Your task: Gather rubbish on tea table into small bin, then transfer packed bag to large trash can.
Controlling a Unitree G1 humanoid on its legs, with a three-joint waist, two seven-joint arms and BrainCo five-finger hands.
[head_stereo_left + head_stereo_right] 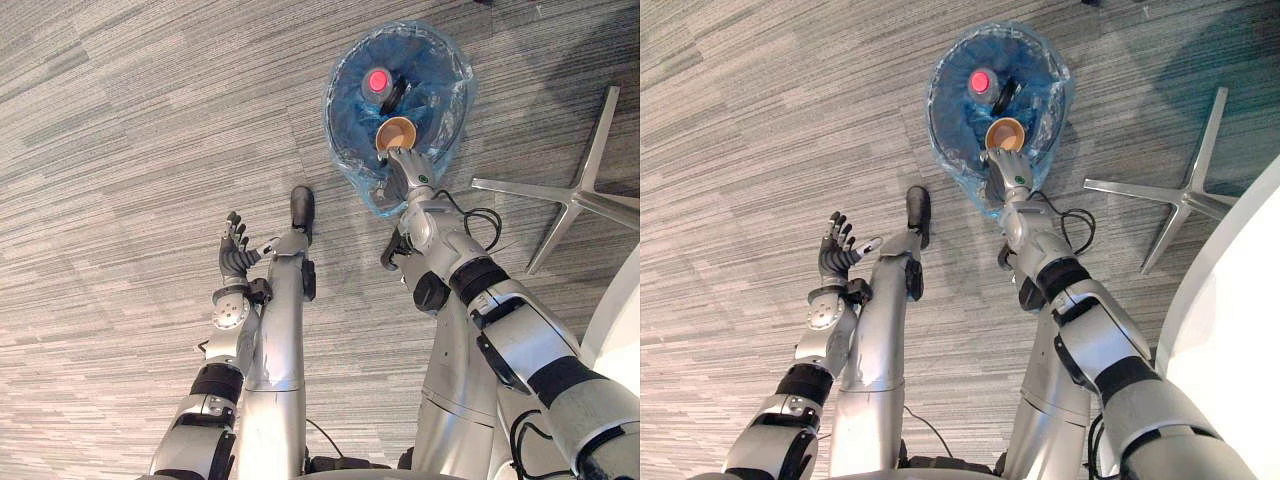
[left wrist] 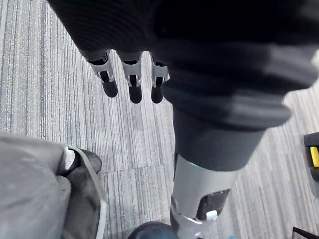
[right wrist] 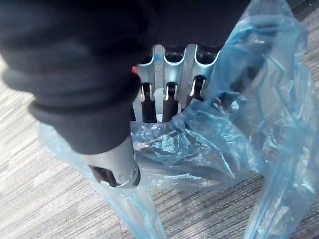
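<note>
grey striped carpet [image 1: 120, 120] covers the floor. at 1 o'clock in the head view stands a small bin [image 1: 338, 105] lined with a blue plastic bag [image 3: 269, 99]. inside it lie a bottle with a red cap [image 1: 378, 80] near the middle and a brown paper cup [image 1: 396, 132] towards 6 o'clock. the right hand [image 1: 412, 165] is at the bin's 6 o'clock rim, its fingers [image 3: 169, 99] sunk into the crumpled bag; i cannot tell whether they clamp it. the left hand [image 1: 234, 255] hangs over bare carpet at 8 o'clock from the bin, fingers [image 2: 109, 82] straight and apart, holding nothing. a silver chair base [image 1: 575, 195] lies at the bin's 4 o'clock.
</note>
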